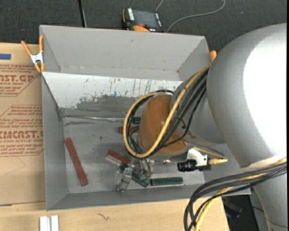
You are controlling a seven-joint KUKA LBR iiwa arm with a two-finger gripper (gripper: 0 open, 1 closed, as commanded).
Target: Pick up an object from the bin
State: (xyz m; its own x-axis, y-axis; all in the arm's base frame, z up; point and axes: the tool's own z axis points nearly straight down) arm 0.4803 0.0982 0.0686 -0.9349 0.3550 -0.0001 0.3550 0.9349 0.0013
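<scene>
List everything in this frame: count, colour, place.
Bin: one, grey, centre.
Long bar: one, reddish brown, bin floor left.
Short pieces: at least two, reddish brown, left of gripper.
Flat bar: one, dark green, right of gripper.
Small heap: count unclear, grey and green, under gripper.
Device: one, black and orange, beyond far wall.
Gripper: one, dark, low over the heap.
Orange cover: one, above gripper.
Cables: several, yellow and black, around cover.
Arm: one, pale grey, right.

Some red-brown bars (pixel 75 161) (pixel 116 156), some green sticks (pixel 166 180)
</scene>
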